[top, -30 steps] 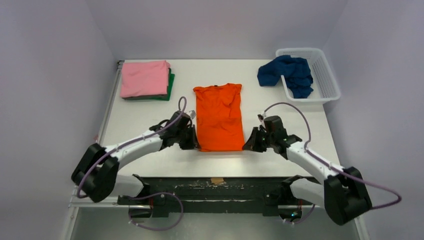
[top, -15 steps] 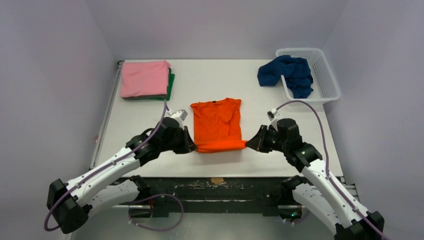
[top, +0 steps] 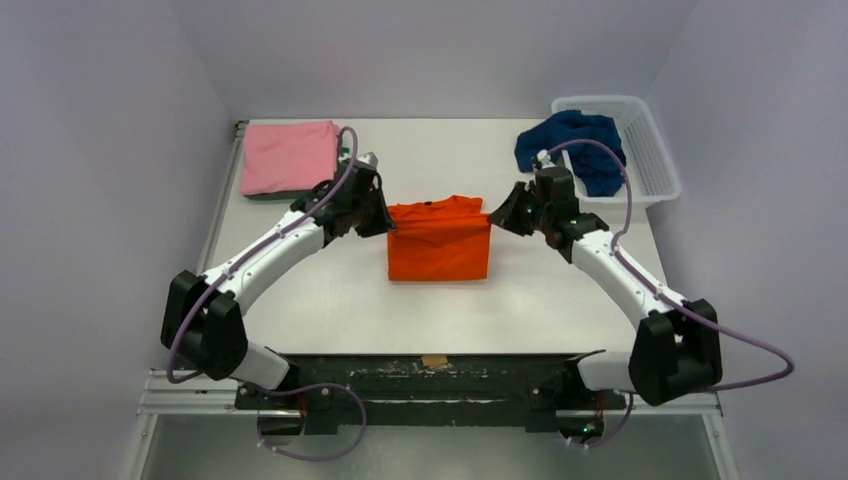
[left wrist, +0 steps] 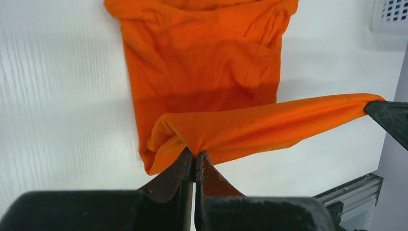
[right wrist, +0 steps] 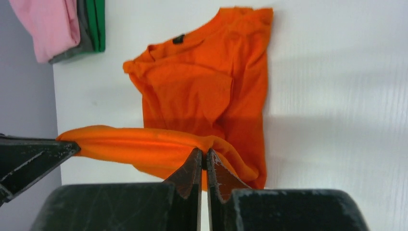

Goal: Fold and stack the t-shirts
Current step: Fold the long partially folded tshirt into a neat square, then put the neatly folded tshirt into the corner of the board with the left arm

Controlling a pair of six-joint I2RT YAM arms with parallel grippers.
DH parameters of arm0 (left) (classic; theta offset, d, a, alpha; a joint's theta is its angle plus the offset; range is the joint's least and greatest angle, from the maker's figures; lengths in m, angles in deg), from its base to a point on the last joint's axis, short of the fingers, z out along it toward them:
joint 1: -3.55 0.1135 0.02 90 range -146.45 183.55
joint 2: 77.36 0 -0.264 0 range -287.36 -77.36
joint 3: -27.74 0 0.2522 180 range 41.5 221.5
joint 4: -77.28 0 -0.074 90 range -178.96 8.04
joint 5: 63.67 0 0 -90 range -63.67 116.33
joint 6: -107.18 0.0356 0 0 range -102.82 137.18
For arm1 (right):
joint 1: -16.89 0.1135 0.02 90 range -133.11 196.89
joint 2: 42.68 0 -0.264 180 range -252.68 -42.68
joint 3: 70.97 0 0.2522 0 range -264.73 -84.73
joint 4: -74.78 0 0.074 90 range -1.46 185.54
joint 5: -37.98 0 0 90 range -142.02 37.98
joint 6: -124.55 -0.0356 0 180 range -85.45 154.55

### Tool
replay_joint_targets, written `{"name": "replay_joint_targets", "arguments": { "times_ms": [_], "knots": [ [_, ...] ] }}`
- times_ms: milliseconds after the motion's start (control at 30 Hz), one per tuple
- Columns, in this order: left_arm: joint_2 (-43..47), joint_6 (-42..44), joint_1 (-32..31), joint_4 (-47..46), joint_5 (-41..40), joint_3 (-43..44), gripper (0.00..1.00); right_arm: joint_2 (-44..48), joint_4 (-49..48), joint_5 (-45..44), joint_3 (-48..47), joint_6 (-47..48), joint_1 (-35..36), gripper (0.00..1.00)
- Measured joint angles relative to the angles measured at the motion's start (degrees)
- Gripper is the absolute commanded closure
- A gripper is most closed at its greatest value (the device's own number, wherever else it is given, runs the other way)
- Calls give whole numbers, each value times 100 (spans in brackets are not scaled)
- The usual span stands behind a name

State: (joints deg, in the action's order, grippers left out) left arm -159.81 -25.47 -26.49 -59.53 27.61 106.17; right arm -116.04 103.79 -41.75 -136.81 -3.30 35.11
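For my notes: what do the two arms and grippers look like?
Both match: the left arm and right arm have white links between bulky black joints, with a lilac cable looping loosely along each. The left gripper and right gripper are black, each with two fingers tapering to points.

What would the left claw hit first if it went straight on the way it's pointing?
Apart from the edge it grips, the left gripper points down at the flat part of the orange t-shirt on the table, so probably that; the height above it is hard to judge.
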Motion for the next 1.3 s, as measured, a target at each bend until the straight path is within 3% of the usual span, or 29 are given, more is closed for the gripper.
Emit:
{"name": "replay_joint_targets", "arguments": {
  "times_ms": [500, 567, 600, 700, 767, 867, 1000, 1133, 1300],
  "knots": [
    [-2155, 328, 750, 210, 173, 1755, 98, -3040, -772, 763, -1952, 212, -566, 100],
    [-2356, 330, 793, 243, 175, 1888, 79, -3386, -798, 833, -2159, 223, -581, 94],
    [-2428, 341, 813, 247, 177, 1923, 67, -3604, -800, 881, -2304, 227, -590, 81],
    [-2664, 409, 896, 295, 190, 2059, 27, -4131, -800, 903, -2677, 267, -623, 28],
    [-2789, 444, 975, 319, 208, 2146, 11, -4472, -754, 981, -3010, 343, -686, 18],
    [-2859, 476, 1067, 326, 299, 2232, 1, -4607, -743, 992, -3187, 470, -769, 15],
    [-2780, 483, 1102, -4, 710, 1937, 0, -3923, -748, 743, -2575, 560, -822, 13],
    [-2660, 476, 1086, -431, 1246, 1115, 2, -2531, -791, 448, -1460, 623, -822, 12],
    [-2671, 415, 1080, -881, 1770, 697, 18, -1606, -796, 284, -693, 673, -820, 12]
  ]
}}
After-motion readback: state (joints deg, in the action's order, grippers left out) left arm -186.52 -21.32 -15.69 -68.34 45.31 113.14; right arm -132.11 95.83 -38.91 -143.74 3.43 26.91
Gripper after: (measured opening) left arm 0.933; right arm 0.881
